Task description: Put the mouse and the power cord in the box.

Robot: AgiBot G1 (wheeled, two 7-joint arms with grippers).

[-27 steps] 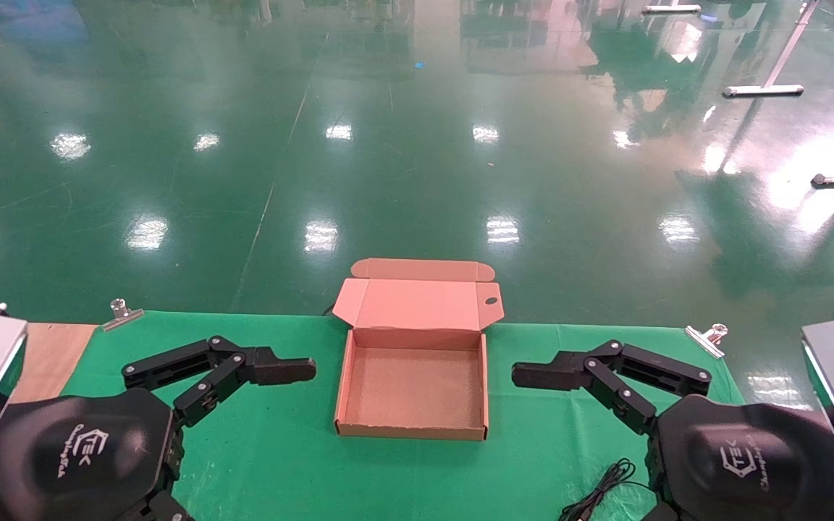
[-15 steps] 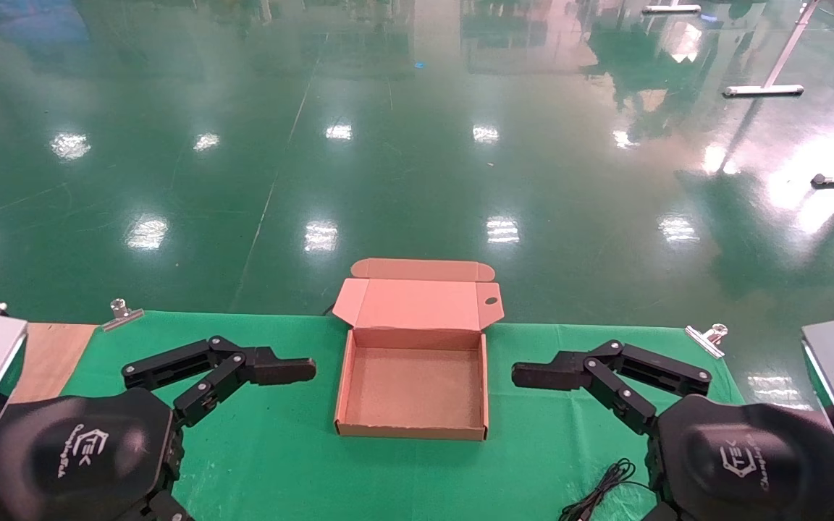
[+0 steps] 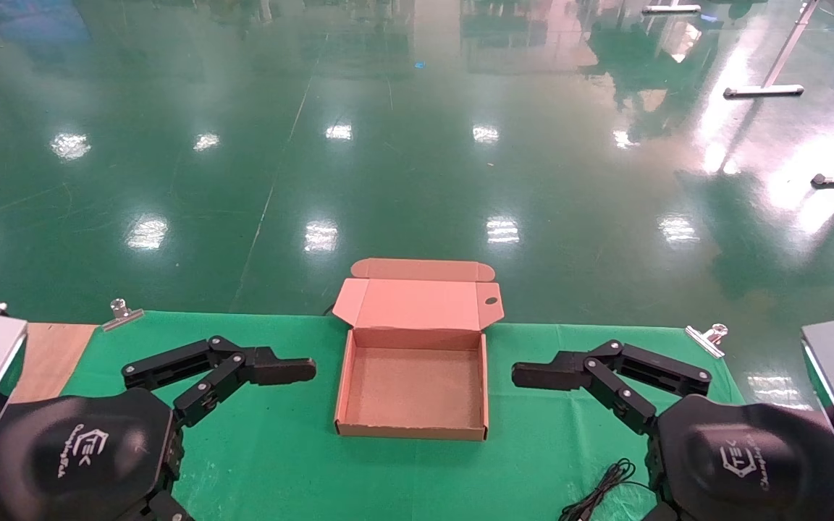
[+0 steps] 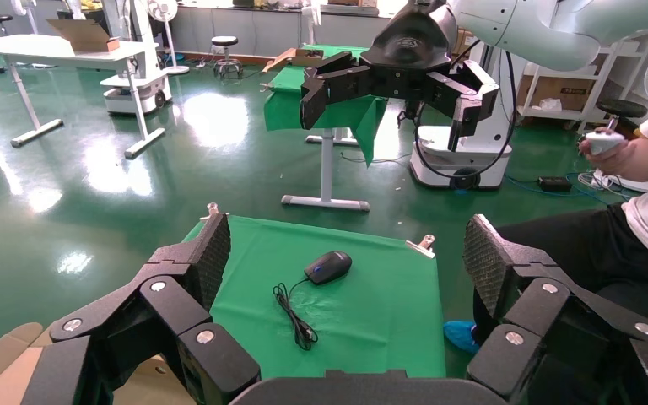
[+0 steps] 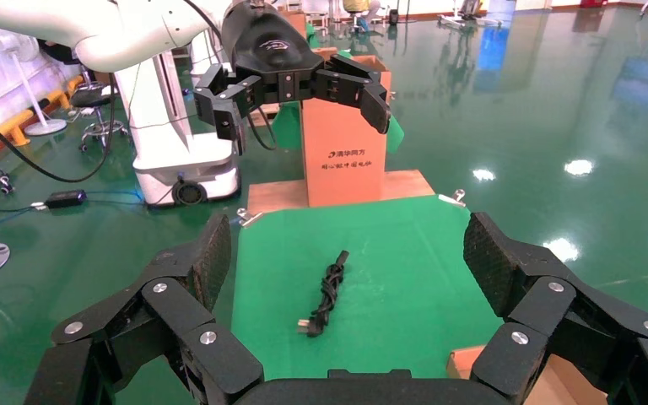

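Note:
The box (image 3: 412, 391) lies open in the middle of the green cloth, its lid (image 3: 417, 304) folded back and its inside bare. My left gripper (image 3: 290, 370) hovers left of it and my right gripper (image 3: 536, 375) right of it, both pointing at the box. In the left wrist view the left gripper (image 4: 348, 253) is open and looks across at the black mouse (image 4: 328, 267) and its thin cable (image 4: 294, 312). The right gripper (image 5: 350, 249) is open too, facing the bundled power cord (image 5: 325, 295). From the head, only the mouse's cable (image 3: 601, 492) shows beside the right arm.
Metal clips (image 3: 121, 312) (image 3: 706, 337) pin the cloth at the table's far corners. A tall orange carton (image 5: 343, 143) stands past the table's left end. A seated person (image 4: 633, 194) is by the table's near side. Bare wood (image 3: 51, 354) shows left of the cloth.

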